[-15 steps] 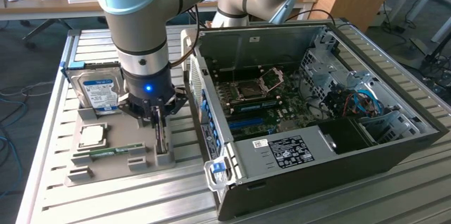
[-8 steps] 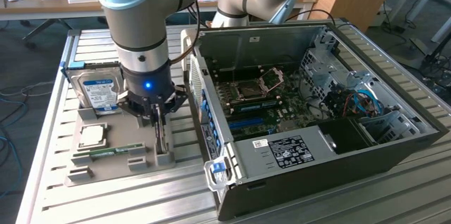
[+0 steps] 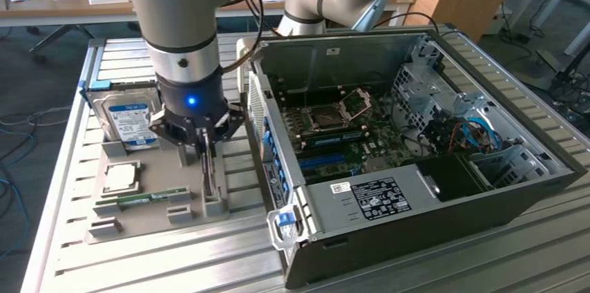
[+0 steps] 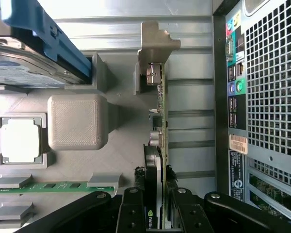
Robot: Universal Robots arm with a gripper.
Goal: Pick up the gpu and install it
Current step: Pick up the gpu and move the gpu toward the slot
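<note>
The gpu [image 3: 211, 175] stood on its edge in the grey holder [image 3: 152, 220], its long axis running alongside the open computer case [image 3: 516, 189]. Its silvery bracket [image 4: 153, 43] pointed toward the hard drive's [image 3: 127, 119] end of the holder. The opposite end, level with the memory stick [image 4: 53, 186], sat between the fingers [image 4: 132, 208] of the gripper [image 3: 204, 151], which were pinched in on the card from both sides. The card was still seated in the holder.

Everything rested on a slatted aluminium table [image 3: 184, 258]. Behind it were cluttered desks and a wooden panel, and cables trailed over the floor. The case lay on its side, its motherboard [image 3: 332, 127] facing up.

From the exterior view the arm's wrist covered the bracket end of the card, and its lower edge was lost in the holder's slots. The processor [image 4: 19, 140] in its recess was washed out by glare.
</note>
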